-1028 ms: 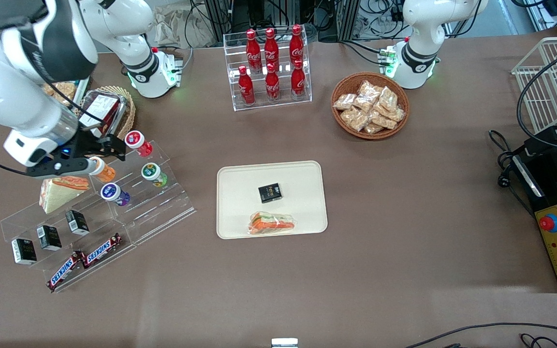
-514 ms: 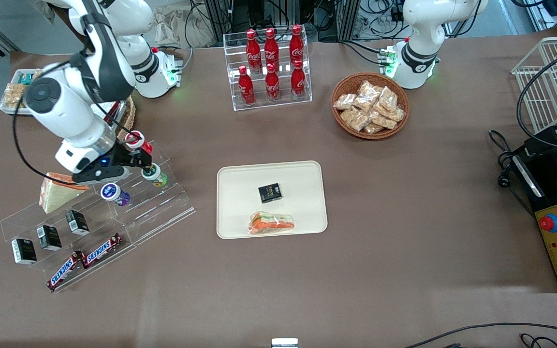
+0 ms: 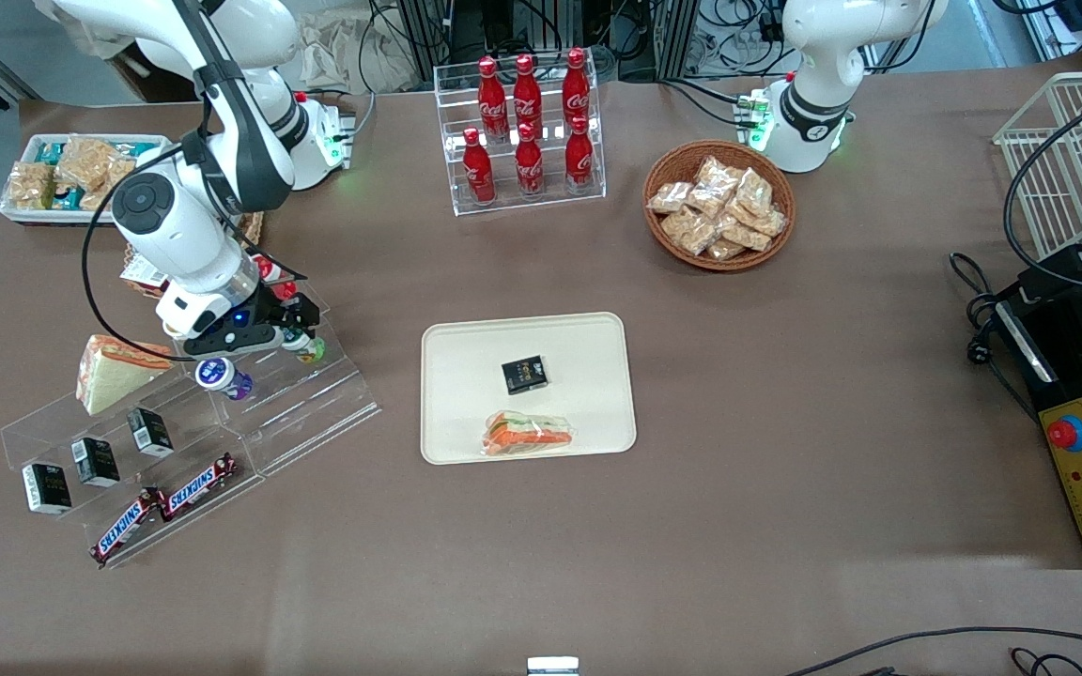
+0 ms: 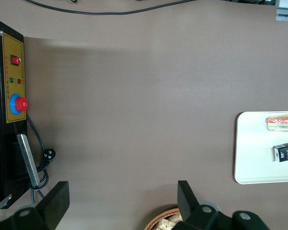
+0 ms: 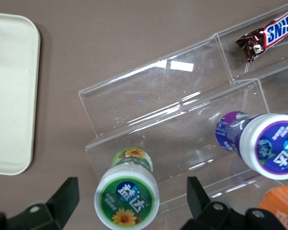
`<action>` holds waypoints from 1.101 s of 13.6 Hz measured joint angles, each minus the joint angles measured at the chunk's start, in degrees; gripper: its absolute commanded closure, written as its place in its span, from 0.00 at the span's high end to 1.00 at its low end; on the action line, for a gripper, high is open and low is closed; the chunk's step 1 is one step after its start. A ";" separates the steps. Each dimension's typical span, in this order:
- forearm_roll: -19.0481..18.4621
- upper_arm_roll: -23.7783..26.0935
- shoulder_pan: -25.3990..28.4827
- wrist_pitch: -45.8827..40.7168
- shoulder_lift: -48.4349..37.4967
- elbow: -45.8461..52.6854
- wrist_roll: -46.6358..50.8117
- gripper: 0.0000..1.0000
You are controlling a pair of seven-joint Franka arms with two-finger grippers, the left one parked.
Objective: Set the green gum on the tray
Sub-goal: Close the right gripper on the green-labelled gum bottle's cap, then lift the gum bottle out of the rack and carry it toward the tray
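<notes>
Right above the green gum [image 5: 128, 196] hangs the gripper [image 5: 129, 203], its two fingers wide open, one on each side of the bottle, not holding it. That green gum [image 3: 308, 345] stands on the clear plastic steps [image 5: 173, 124], beside the purple gum [image 5: 266, 141]. Well apart lies the tray [image 3: 466, 413], with a sandwich [image 3: 529, 434] and a little black box [image 3: 524, 374] on it.

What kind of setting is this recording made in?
Probably a lab mock-up of a snack shop counter: a tiered clear display rack of gum and chocolate bars, a cola bottle stand, and cabling at the table's edge. The end effector hangs open over the green gum, the tray nearby.
</notes>
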 measured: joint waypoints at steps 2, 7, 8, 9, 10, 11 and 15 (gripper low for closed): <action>0.01 0.82 0.00 0.57 0.00 -0.89 1.14 0.96; 0.01 2.35 0.00 0.69 0.01 -1.09 3.29 0.64; 0.01 2.35 -0.01 0.69 0.01 -1.09 3.31 0.64; 0.01 2.35 -0.01 0.70 0.01 -1.09 3.32 0.64; 0.01 2.35 -0.01 0.70 0.01 -1.09 3.32 0.63; 0.01 2.35 -0.01 0.70 0.01 -1.09 3.31 0.57; 0.01 2.35 -0.03 0.71 0.00 -1.09 3.30 0.16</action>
